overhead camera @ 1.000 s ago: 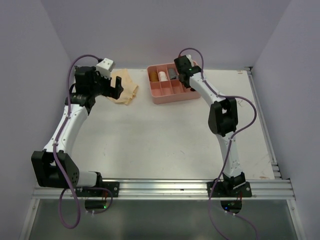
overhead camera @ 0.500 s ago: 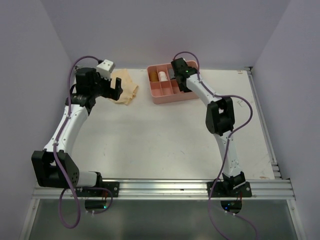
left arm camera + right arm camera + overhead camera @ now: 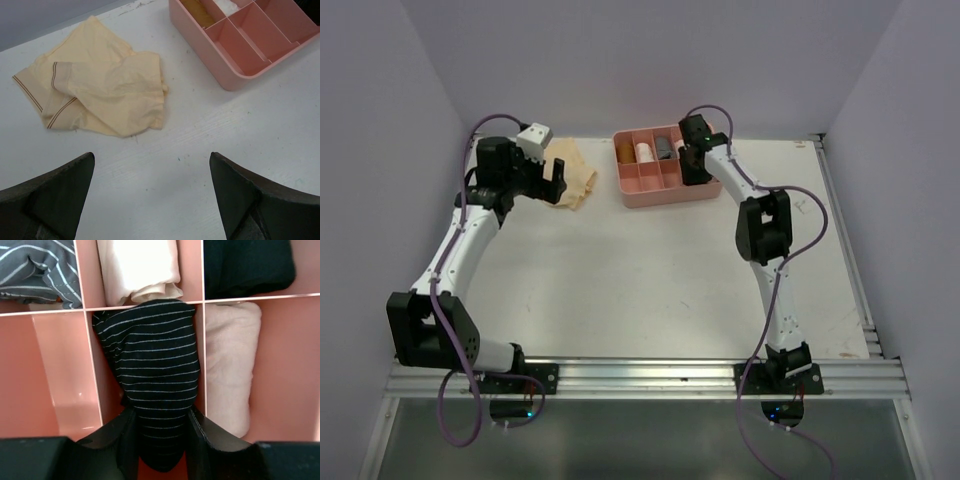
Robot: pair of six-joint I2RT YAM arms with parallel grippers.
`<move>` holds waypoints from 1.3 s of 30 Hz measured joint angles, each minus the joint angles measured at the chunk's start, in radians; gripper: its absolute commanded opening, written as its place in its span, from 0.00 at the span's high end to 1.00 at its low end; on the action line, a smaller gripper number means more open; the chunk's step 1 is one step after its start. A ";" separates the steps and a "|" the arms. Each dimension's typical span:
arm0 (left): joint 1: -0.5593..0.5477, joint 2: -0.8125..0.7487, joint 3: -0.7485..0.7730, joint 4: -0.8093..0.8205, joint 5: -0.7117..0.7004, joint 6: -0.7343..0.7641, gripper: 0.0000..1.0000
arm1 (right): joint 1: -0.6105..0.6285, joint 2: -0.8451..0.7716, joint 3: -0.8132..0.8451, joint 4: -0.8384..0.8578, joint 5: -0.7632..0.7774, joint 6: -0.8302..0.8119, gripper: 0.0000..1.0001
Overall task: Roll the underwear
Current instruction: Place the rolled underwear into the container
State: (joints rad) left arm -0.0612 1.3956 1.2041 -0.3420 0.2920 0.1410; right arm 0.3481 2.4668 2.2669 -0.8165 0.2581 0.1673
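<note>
Clamping the black striped roll (image 3: 147,365) by its near end in the right gripper (image 3: 161,416), long axis along a middle compartment of the pink tray (image 3: 60,370). Hovering with the left gripper (image 3: 152,170), jaws wide apart and empty; pale tan underwear (image 3: 100,85), the 1 unrolled piece, flat just beyond, left of tray, nearer this arm.

You get soft, even, bright light in every view, with faint shadows on the table (image 3: 650,280). Your right wrist view's lower edge looks dark and blurred.
</note>
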 measured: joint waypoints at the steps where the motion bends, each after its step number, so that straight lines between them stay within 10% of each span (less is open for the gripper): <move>1: 0.000 0.005 0.000 -0.005 -0.001 0.000 0.00 | -0.009 0.001 0.002 -0.004 -0.027 0.009 1.00; 4: 0.000 0.021 0.000 -0.021 -0.003 0.000 0.00 | -0.029 0.006 0.019 -0.019 -0.100 0.033 0.97; 10: 0.000 0.046 0.000 -0.028 -0.009 0.000 0.00 | -0.045 0.017 0.044 -0.043 -0.153 0.044 0.47; 23: 0.000 0.113 0.061 -0.040 -0.010 0.006 0.00 | -0.046 0.007 0.140 -0.087 -0.135 0.059 0.19; 29: 0.000 0.186 0.133 -0.043 -0.014 0.045 0.01 | -0.047 -0.081 0.148 -0.085 -0.092 0.048 0.18; 39: 0.000 0.652 0.476 -0.069 -0.049 0.106 0.34 | -0.010 -0.490 -0.203 -0.014 -0.101 0.043 0.24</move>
State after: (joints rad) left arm -0.0612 2.0472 1.6802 -0.4114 0.2432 0.2474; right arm 0.3382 1.9770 2.0636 -0.8307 0.1570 0.2104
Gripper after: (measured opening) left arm 0.727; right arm 0.768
